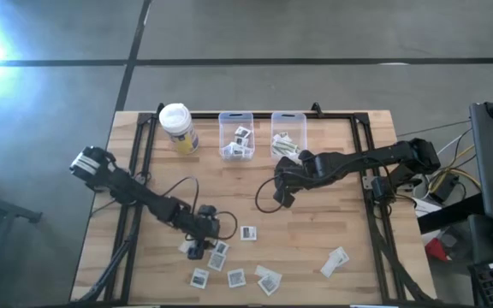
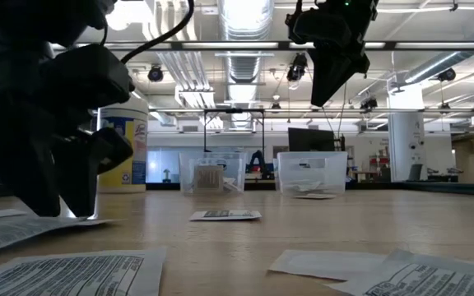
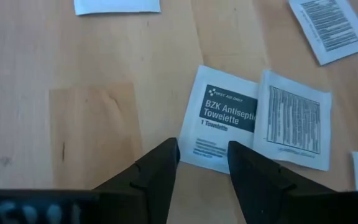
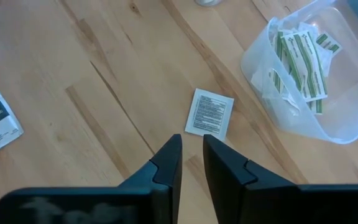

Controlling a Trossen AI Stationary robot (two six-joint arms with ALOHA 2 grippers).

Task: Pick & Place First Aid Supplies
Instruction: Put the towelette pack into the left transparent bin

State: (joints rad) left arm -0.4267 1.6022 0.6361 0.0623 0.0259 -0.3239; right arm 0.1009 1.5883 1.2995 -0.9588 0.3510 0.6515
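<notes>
Several small white packets lie flat on the wooden table (image 1: 315,239), among them one (image 1: 248,233) near the middle and one (image 1: 335,261) to the right. My left gripper (image 3: 204,155) is low over the near left cluster, open. Its fingertips stand on either side of the near edge of a white towelette packet (image 3: 225,121) with a dark printed patch. A second packet (image 3: 294,121) lies against that one. My right gripper (image 4: 191,155) hangs high over the table's middle (image 1: 282,195). Only a narrow gap shows between its fingers, with nothing in it, and a packet (image 4: 209,112) lies on the wood below.
Two clear bins (image 1: 236,135) (image 1: 288,135) stand at the far middle; the right one holds green-striped strips (image 4: 303,56). A yellow container with a white lid (image 1: 178,128) stands left of them. Bare wood lies between the bins and the packets near the front edge.
</notes>
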